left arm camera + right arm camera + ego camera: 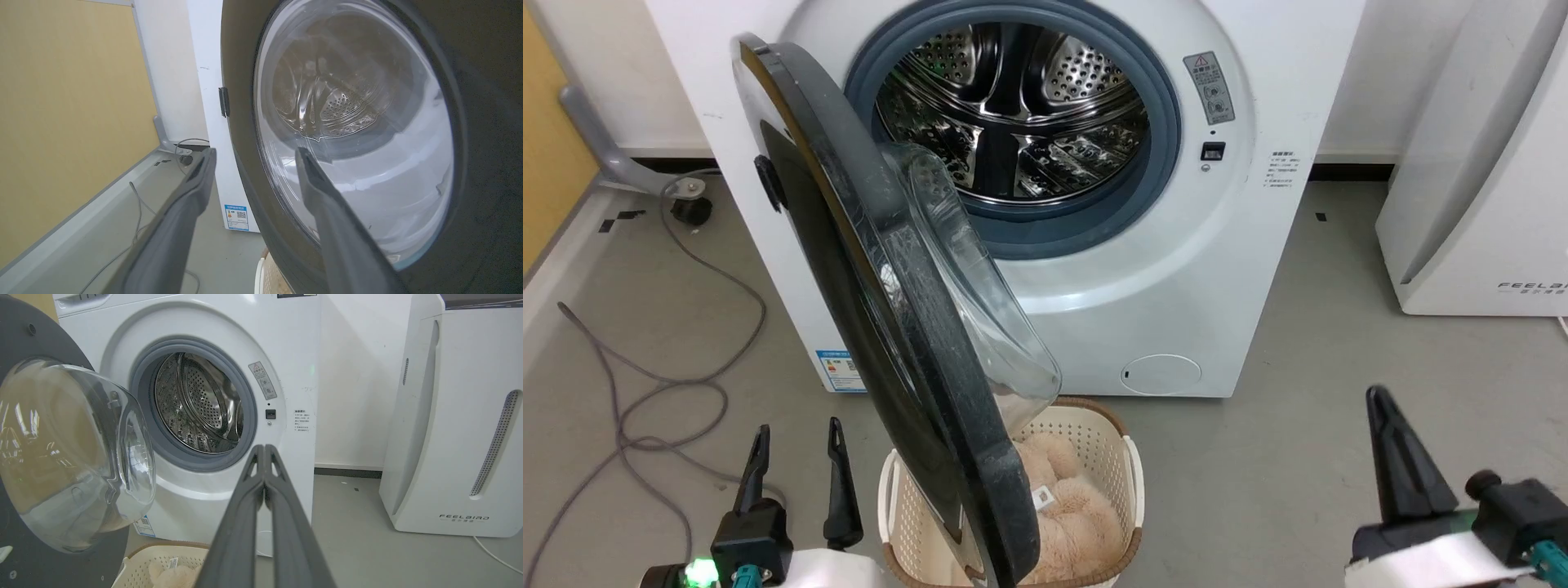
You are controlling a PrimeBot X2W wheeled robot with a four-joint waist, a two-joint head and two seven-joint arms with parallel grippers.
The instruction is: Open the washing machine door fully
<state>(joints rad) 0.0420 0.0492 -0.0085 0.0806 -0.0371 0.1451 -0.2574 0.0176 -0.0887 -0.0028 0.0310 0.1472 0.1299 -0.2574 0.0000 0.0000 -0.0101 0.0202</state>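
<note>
Cream basket of perhaps plush fabric, grey cable, white appliance.

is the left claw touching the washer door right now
Apart. The head view shows a strip of grey floor between the open left claw and the black face of the door.

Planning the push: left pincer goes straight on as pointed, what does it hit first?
The left pincer likely meets the round glossy black washing machine door, near its glass edge; depth unclear.
</note>
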